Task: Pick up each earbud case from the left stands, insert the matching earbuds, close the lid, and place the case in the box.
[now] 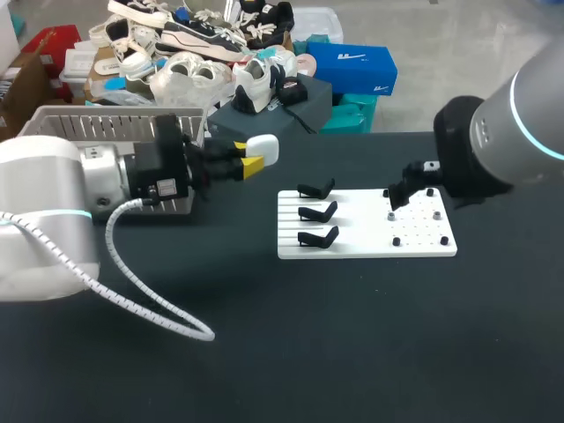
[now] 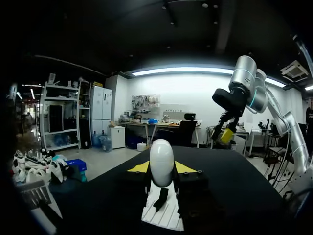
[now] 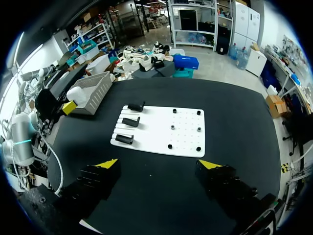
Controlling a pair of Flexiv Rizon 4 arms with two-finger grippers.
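Bench (image 1: 291,352): dark and matte; its near part was bare apart from the looped white cable (image 1: 150,304) trailing from the left arm.
White board (image 1: 361,231): lay flat at mid-bench, with its grooved half toward the left arm.
Black stands (image 1: 319,211): three stood in a column on the grooved half, one behind the other.
Small dark pieces (image 1: 396,241): several were dotted over the board's other half, too small to identify.
Right claw (image 3: 158,164): its own camera showed the two fingers (image 3: 108,163) spread wide with nothing between them, high over the bench with the whole board ahead. From the head view it hung above the board's far right part as a dark shape, its fingertips not distinguishable there.
Left claw (image 1: 247,157): clamped on the white earbud case (image 1: 263,148), with a yellow tip on either side.
Case position: held off the bench between the basket and the board. The case's lower end was hidden between the fingers, and no lid seam could be made out.
Grey basket (image 1: 97,123): sat at the far left of the bench, its near wall largely hidden behind the left arm and its inside partly in view.
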